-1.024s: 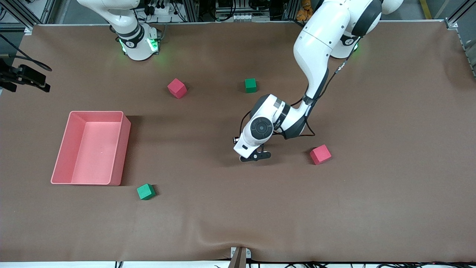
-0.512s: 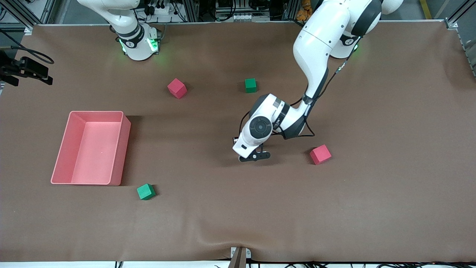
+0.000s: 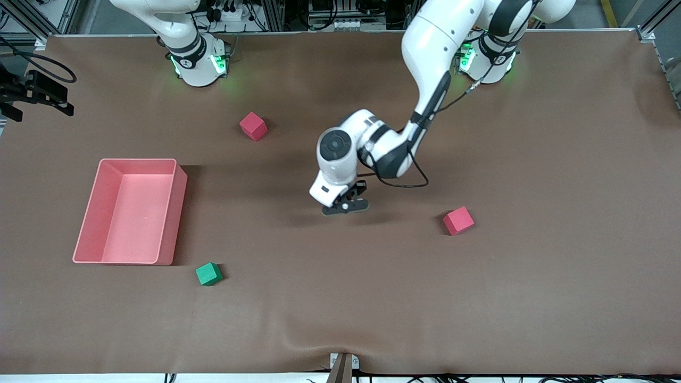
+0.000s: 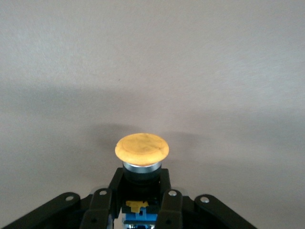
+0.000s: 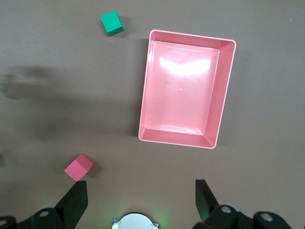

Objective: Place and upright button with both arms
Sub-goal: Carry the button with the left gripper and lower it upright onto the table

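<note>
Left end effector (image 3: 345, 205) shifted, green cube hidden

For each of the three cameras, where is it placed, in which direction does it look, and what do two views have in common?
Front view: high across the table, facing both bases; shows most of the left arm, the left gripper over bare mat, and the pink bin.
Left wrist view: on the left wrist, looking along its jaws, which are shut on the button; mat beneath.
Right wrist view: on the raised right wrist, looking straight down; the right gripper shows open.
Shared: front and right wrist views both show the pink bin, a green cube and a red cube.
</note>
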You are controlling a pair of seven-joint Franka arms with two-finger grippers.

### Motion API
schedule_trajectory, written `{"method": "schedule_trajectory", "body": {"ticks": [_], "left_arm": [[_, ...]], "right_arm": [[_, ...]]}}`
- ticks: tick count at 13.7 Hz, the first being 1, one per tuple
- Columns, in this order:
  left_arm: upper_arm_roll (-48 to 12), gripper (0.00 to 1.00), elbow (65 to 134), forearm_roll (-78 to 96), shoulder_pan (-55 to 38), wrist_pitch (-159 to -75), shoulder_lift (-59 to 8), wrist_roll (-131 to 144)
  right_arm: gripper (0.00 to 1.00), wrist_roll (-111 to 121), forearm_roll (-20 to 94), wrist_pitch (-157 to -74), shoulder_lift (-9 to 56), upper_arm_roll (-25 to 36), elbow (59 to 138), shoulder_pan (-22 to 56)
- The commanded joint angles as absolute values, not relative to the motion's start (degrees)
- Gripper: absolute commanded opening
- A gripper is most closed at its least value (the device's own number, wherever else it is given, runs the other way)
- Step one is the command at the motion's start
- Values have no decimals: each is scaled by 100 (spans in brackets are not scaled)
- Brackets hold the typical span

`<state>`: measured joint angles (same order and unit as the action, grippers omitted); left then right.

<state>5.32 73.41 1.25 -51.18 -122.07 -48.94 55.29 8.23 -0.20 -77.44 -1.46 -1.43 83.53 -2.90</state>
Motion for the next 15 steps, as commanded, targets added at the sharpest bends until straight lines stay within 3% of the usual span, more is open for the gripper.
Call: {"method": "schedule_trajectory", "body": {"ticks": [1,4,8,11,12,15], "left_arm": [[1123,0,7199,-132,-5772,-12129,-4816,6193],[2256,0,7075,-807,-6844,-12199,-4860,7624],[2346,5,7110,-948,-7118,-12051,-4869,8791],[2461,5,7224,-2703,-7628,-11953,-5045,10667],[2417,0,7242,-2855,-7664,-11918,-5054,10827],[2417,0,7233,-3582,-7848,-11918,-5342,11273]], "right_arm": [[100,539,70,-7699,-97,-114,8279,-316],[100,167,201,-7848,-97,-106,8384,-316],[100,114,334,-7954,-105,17,8490,-281],[100,27,264,-7945,-105,18,8490,-220],[100,-104,264,-7928,-105,9,8490,-228],[100,-114,264,-7910,-97,9,8499,-246]]}}
